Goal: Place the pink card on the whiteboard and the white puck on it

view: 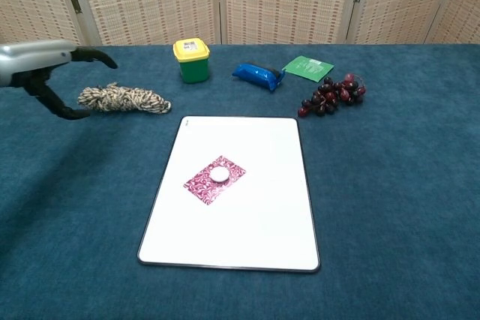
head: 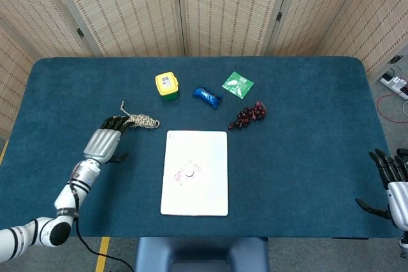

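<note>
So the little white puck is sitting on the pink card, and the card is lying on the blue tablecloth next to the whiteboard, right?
Not quite. The white puck does sit on the pink card, but the card lies on the whiteboard itself, not on the cloth beside it. The chest view shows this plainly.

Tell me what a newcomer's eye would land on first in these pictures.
The whiteboard stands out bright against the blue table, with the pink card lying on it and the white puck sitting on the card. Next comes the left hand at the table's left, empty, beside the coiled rope. Behind the board lie dark grapes and a yellow-lidded tub.
</note>
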### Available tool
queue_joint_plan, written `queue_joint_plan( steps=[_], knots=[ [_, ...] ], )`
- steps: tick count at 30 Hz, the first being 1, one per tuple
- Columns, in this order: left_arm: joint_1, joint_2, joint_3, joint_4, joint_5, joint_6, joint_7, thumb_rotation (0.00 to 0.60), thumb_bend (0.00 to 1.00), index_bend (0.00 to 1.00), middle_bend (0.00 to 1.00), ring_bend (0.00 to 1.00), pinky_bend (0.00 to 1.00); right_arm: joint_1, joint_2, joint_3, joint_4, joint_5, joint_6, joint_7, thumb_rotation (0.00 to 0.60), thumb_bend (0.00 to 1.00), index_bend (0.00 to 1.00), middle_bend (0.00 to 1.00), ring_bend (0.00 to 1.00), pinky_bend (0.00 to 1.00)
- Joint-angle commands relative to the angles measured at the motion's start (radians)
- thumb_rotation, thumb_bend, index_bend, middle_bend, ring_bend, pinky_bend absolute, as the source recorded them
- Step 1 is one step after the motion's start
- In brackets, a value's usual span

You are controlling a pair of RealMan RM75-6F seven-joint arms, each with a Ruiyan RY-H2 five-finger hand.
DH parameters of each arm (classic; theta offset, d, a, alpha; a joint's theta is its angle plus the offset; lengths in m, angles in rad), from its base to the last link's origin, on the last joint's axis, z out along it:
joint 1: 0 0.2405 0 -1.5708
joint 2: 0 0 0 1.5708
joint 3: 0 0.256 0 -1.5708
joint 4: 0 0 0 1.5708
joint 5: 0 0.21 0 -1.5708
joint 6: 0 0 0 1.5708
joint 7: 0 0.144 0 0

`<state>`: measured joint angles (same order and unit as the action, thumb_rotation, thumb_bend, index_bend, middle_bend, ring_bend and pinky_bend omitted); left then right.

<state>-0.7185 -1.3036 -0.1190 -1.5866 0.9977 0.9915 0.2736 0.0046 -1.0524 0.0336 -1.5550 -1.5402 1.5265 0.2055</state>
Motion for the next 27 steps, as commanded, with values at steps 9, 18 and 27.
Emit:
queue_joint_plan(
  steps=[9, 18, 27],
  knots=[
    [0.295, 0.076, 0.126, -0.029, 0.222, 0.382, -0.076, 0.6, 0.37, 0.18, 0.07, 0.0, 0.0, 0.017, -0.01, 0.009, 0.043, 0.022, -0.036, 0.086, 0.6, 0.11, 0.04, 0.08, 0.09, 0.0],
    [0.411, 0.108, 0.166, -0.088, 0.322, 0.505, -0.064, 0.6, 0.37, 0.18, 0.07, 0.0, 0.0, 0.006, -0.005, 0.0, 0.036, 0.007, -0.019, 0.126, 0.6, 0.11, 0.04, 0.09, 0.09, 0.0],
    [0.466, 0.118, 0.169, -0.124, 0.367, 0.535, -0.026, 0.6, 0.37, 0.18, 0.07, 0.0, 0.0, 0.023, -0.007, 0.003, 0.035, -0.028, -0.011, 0.102, 0.6, 0.11, 0.05, 0.1, 0.09, 0.0]
  ],
)
